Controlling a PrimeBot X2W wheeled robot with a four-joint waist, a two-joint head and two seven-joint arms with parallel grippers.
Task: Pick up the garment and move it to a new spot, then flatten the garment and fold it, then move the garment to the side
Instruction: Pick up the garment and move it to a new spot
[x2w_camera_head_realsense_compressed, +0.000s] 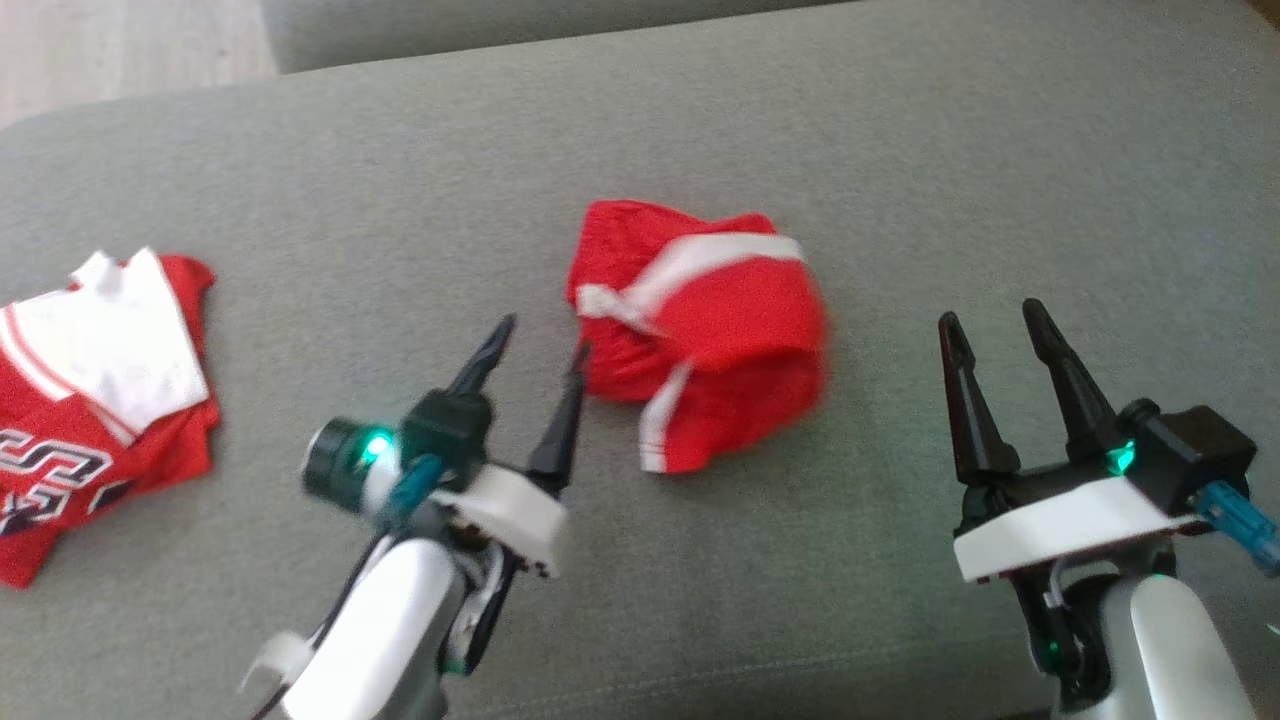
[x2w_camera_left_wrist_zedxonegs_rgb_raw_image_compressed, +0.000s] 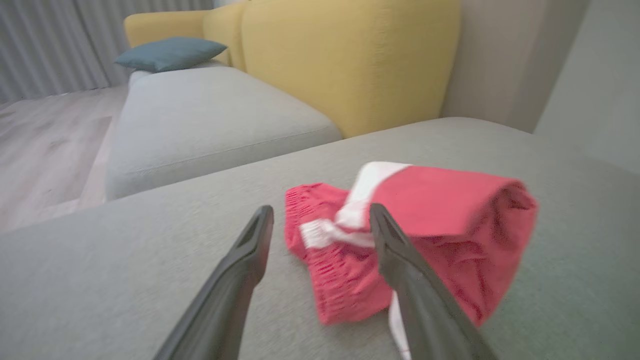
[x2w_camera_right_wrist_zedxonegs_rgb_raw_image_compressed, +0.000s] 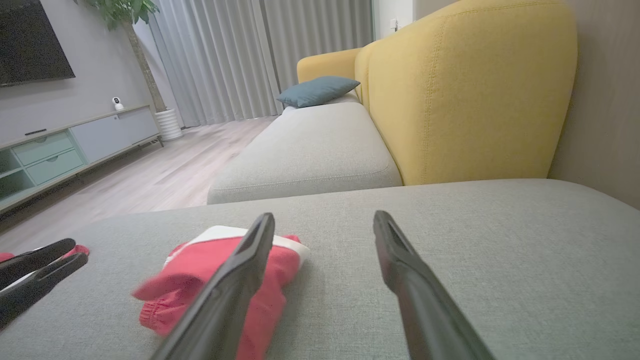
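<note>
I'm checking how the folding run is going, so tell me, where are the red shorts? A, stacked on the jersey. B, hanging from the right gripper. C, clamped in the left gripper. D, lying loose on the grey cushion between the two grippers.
D: the red shorts lie crumpled on the grey cushion, with the left gripper open at their edge and the right gripper open and apart from them.

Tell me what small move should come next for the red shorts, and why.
Probably draw the left gripper back to the left, away from the red shorts: they lie crumpled on the grey cushion beside its open jaws.
</note>
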